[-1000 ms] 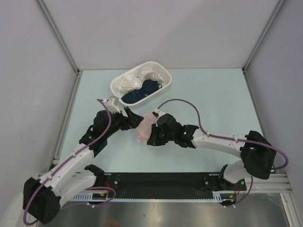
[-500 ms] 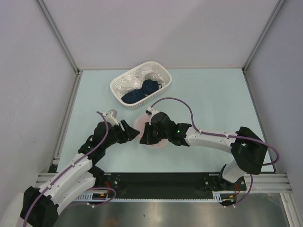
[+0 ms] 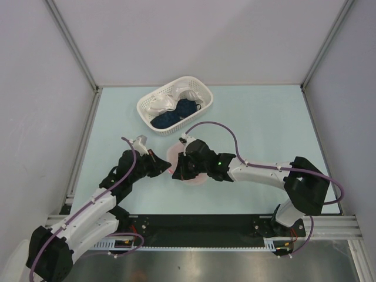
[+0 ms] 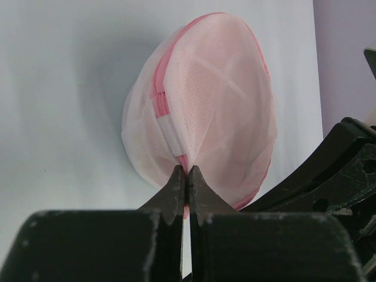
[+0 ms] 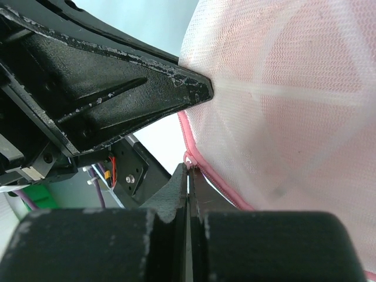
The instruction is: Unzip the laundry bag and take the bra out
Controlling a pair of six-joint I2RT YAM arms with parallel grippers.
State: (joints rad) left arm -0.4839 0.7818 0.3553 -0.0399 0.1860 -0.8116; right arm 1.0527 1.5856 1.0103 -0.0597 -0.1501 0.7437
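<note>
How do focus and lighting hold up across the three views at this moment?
Top external: even, soft light, no glare, faint shadows. Left wrist: laundry bag sharp, casting a soft shadow leftwards; left claw dark and blurred. Right wrist: the bag's mesh crisp, right claw underexposed, soft.

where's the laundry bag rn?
Top view: the bag is central on the table, nearer than the basket, its pink edge pinched by the left gripper and right gripper.

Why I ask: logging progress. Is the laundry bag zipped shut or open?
Shut, as far as shows: in the left wrist view the mesh halves of the laundry bag meet along its pink zip, no gap.
</note>
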